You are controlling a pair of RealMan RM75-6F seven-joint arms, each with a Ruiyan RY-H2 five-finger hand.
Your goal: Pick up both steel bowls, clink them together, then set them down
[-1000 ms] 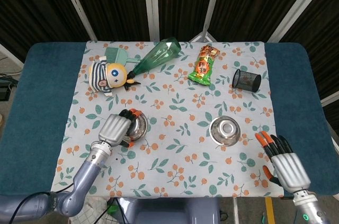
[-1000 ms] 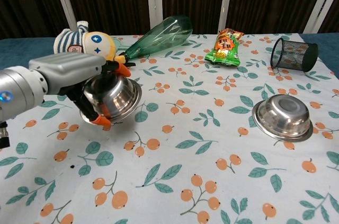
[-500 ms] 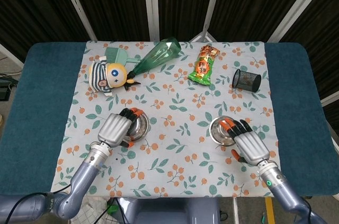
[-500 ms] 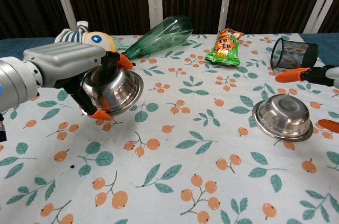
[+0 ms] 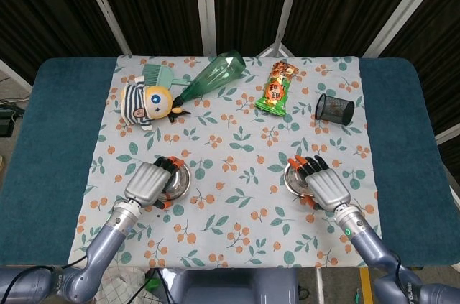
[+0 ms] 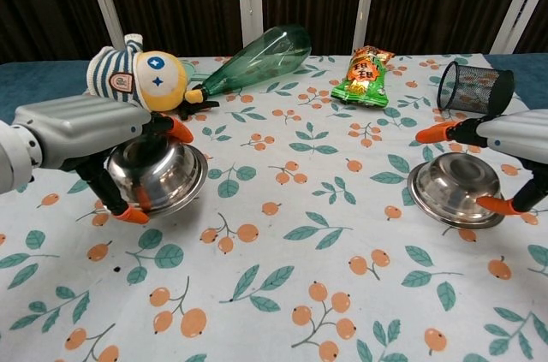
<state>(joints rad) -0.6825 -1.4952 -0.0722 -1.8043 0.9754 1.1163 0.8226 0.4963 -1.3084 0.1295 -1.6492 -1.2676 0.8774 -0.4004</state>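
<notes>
My left hand [image 5: 149,183] [image 6: 79,127] grips one steel bowl [image 5: 177,182] [image 6: 160,176] by its rim, fingers over the far edge and thumb under the near edge. That bowl is tilted and sits low over the cloth at the left. The second steel bowl [image 5: 295,177] [image 6: 454,187] rests upside down on the cloth at the right. My right hand [image 5: 328,186] [image 6: 516,136] hovers over its right side with fingers [image 6: 435,133] spread above the far rim and the thumb near the front rim. No firm grip on it shows.
Along the far side of the floral tablecloth [image 5: 237,207] lie a striped plush doll [image 5: 145,105], a green comb [image 5: 159,73], a green plastic bottle [image 5: 214,75], a snack packet [image 5: 277,87] and a tipped black mesh cup [image 5: 334,108].
My right hand came in from the near right edge and now sits over the right bowl. My left hand, still holding its bowl, dropped lower and drew slightly nearer.
</notes>
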